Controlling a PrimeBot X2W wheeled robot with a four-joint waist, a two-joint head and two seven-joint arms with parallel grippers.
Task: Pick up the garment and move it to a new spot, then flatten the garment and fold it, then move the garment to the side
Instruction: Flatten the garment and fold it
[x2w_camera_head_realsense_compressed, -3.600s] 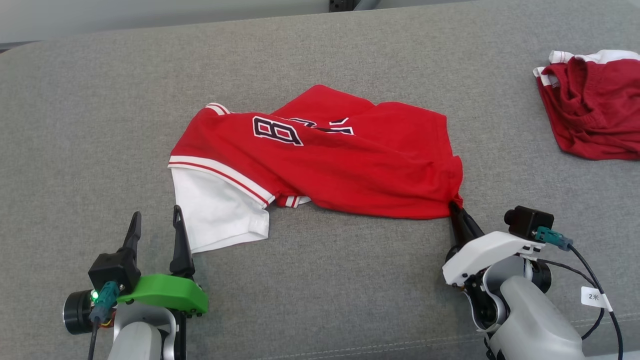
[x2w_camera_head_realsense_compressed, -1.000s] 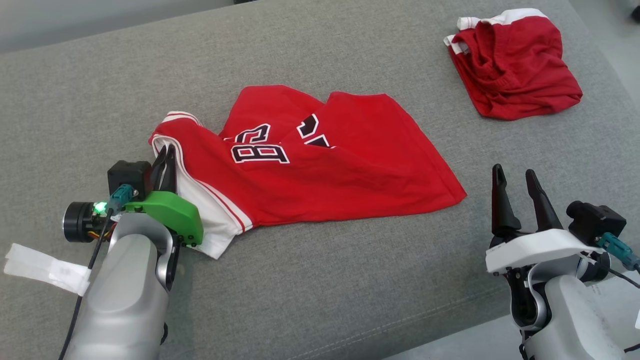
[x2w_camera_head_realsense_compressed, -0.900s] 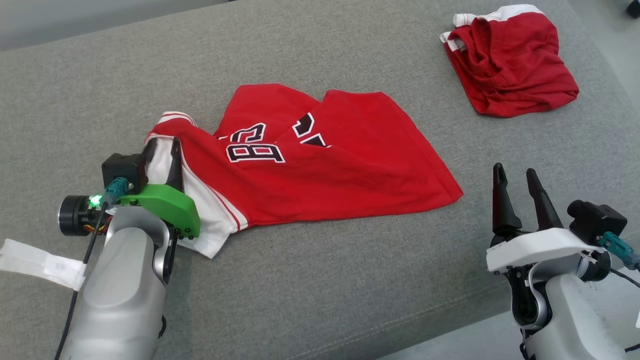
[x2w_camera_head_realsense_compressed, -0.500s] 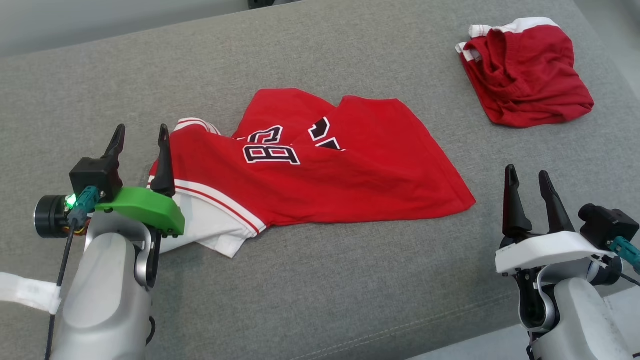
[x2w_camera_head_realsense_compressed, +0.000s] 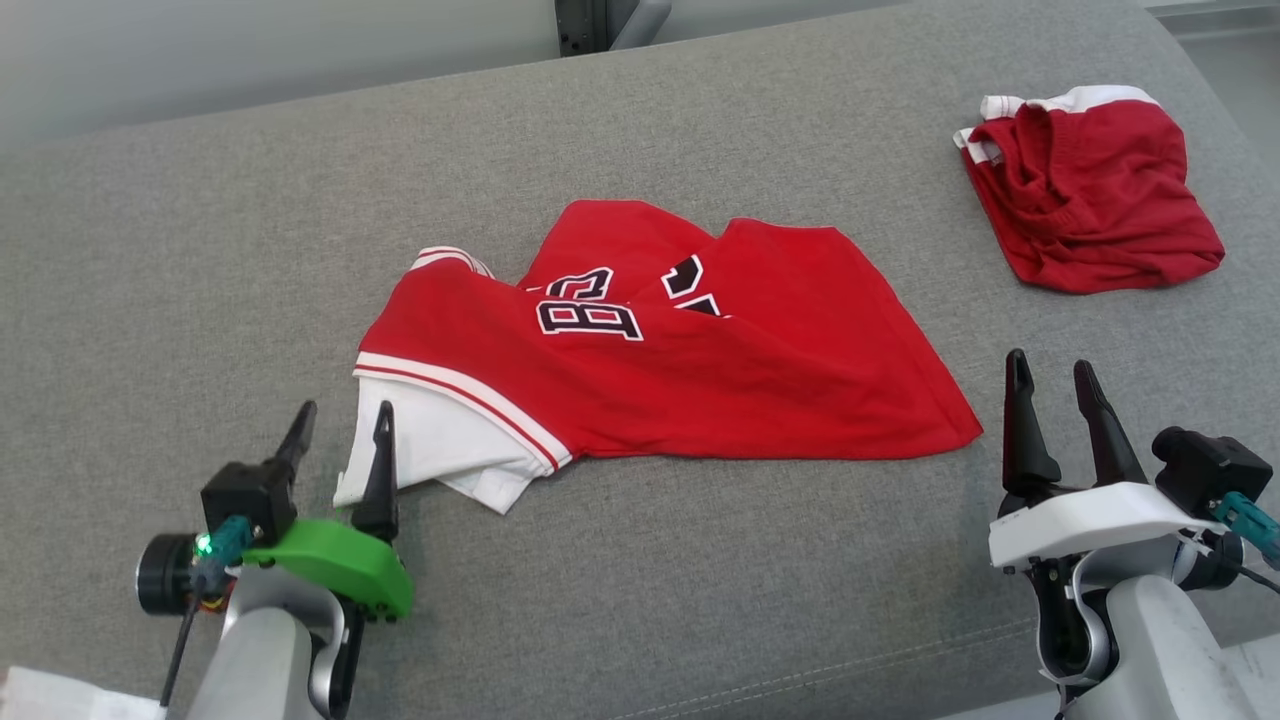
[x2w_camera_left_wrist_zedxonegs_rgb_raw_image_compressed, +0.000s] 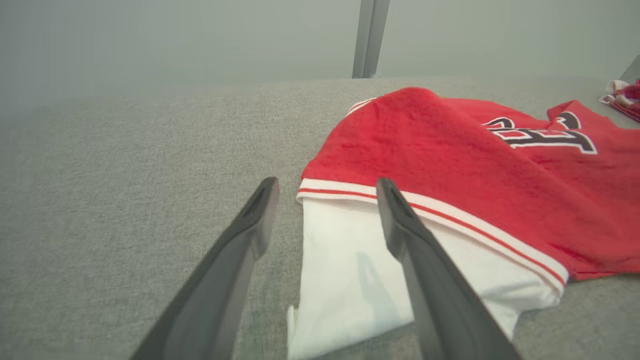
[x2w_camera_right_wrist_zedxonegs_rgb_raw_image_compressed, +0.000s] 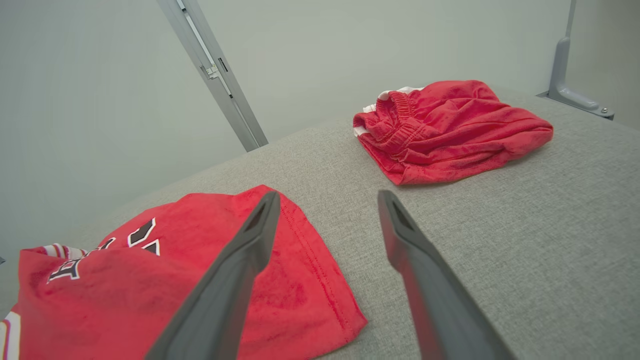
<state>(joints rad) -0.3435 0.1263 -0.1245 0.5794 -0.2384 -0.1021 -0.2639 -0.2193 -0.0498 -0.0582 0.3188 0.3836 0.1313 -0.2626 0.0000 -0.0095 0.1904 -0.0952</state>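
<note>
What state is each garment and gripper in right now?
Jersey: crumpled, partly doubled over on the cushion, not flat, held by nothing.
Shorts: bunched in a heap at the far right, apart from the jersey.
Left gripper: open, empty, at the edge of the jersey's white sleeve.
Right gripper: open, empty, beside the jersey's hem corner.

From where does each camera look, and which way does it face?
Head view: on the head, looking down at the red jersey on the cushion; left pincer and right pincer show.
Left wrist view: along its fingers, toward the jersey's white part.
Right wrist view: along its fingers, toward the shorts.
Shared: all three show the jersey.
</note>
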